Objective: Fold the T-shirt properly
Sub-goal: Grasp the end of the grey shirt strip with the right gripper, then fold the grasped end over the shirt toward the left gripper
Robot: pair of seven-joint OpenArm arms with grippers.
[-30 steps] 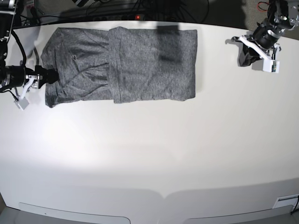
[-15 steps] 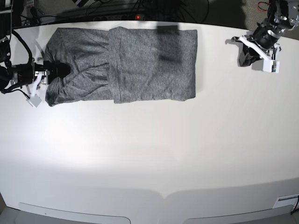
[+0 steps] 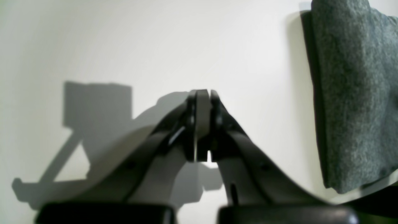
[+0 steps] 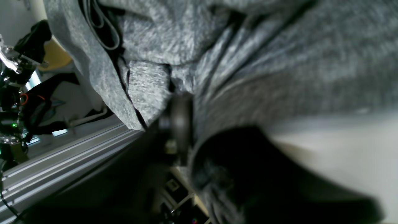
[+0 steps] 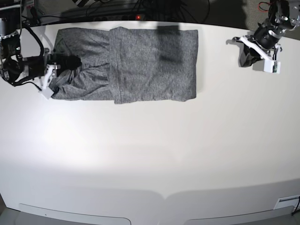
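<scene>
The dark-grey T-shirt point(image 5: 150, 65) lies flat along the table's far edge, with one layer folded over its middle and right part. My right gripper point(image 5: 72, 62) sits over the shirt's left end, shut on bunched cloth. In the right wrist view the T-shirt point(image 4: 279, 62) fills the upper and middle part of the frame, and its folds run together at the right gripper point(image 4: 186, 102). My left gripper point(image 5: 244, 57) hovers at the far right, apart from the shirt. Its jaws are shut on nothing in the left wrist view point(image 3: 202, 93), where the T-shirt's edge point(image 3: 351, 93) shows at the right.
The white table point(image 5: 150, 154) spreads wide in front of the shirt. Cables and dark gear run behind its far edge point(image 5: 136, 16). An aluminium rail point(image 4: 62, 155) shows in the right wrist view.
My right gripper has moved right onto the shirt's left end and closed on the cloth, drawing that edge inward. The left arm has stayed still.
</scene>
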